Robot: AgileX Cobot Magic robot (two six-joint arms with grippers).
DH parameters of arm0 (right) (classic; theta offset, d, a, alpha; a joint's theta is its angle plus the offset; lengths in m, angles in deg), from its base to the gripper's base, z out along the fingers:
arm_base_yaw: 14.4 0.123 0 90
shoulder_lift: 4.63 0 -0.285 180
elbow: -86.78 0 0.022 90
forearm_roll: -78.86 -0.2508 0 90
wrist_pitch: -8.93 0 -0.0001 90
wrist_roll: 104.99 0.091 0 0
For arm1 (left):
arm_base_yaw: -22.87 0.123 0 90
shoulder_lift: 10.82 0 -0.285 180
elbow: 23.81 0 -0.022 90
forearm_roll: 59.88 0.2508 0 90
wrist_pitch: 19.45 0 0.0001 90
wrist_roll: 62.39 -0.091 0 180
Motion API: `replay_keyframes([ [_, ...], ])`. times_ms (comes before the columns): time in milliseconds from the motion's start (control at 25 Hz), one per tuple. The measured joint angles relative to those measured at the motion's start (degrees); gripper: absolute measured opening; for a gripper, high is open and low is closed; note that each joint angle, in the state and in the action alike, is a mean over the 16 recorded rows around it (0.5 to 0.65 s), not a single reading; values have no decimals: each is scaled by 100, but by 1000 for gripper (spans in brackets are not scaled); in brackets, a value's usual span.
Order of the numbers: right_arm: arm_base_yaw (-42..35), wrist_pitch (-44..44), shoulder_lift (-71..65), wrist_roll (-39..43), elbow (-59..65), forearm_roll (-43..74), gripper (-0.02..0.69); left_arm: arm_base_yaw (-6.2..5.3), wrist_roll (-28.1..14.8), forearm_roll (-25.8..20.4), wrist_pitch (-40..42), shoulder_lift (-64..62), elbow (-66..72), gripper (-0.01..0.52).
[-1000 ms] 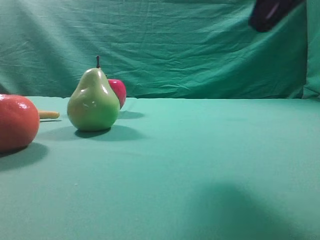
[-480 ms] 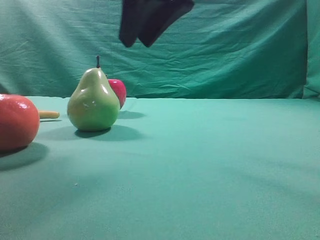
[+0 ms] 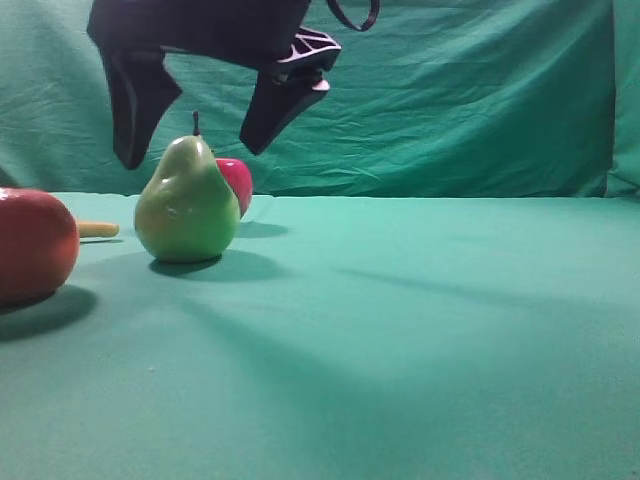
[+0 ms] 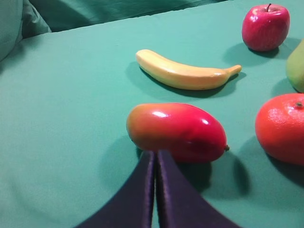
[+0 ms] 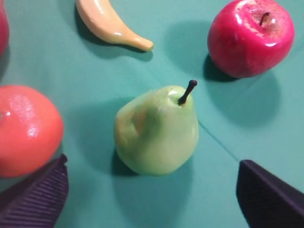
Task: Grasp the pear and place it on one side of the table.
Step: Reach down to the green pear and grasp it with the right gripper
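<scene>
The yellow-green pear [image 3: 187, 205] stands upright on the teal table [image 3: 420, 330], left of the middle. My right gripper [image 3: 190, 150] hangs just above it, open wide, with one dark finger on each side of the pear's top and neither touching it. In the right wrist view the pear [image 5: 156, 130] lies between the two fingers of the right gripper [image 5: 151, 162]. My left gripper [image 4: 154, 153] is shut and empty, low over the table right in front of a red mango [image 4: 178, 132]. The pear's edge [image 4: 297, 66] shows at the right border of that view.
A red apple [image 3: 237, 183] sits right behind the pear. A large orange-red fruit [image 3: 35, 245] lies at the left edge, and a yellow banana [image 3: 97, 229] lies behind it. A wrinkled green backdrop [image 3: 450, 100] closes the back.
My right gripper has swept in from the upper right to the left and come down. It now hangs spread open over the pear. The fruit has not moved.
</scene>
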Motion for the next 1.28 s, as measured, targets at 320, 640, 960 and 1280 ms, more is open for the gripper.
replay_keyframes([
  [320,22,63,-852,0,-646,0,665,0,0,0,0,0,0,0],
  [640,-42,238,-1419,11,-1006,0,611,0,0,0,0,0,0,0],
  [960,-123,147,-1437,26,-1105,54,519,0,0,0,0,0,0,0],
  [1280,-636,-378,-398,45,-764,180,485,0,0,0,0,0,0,0],
])
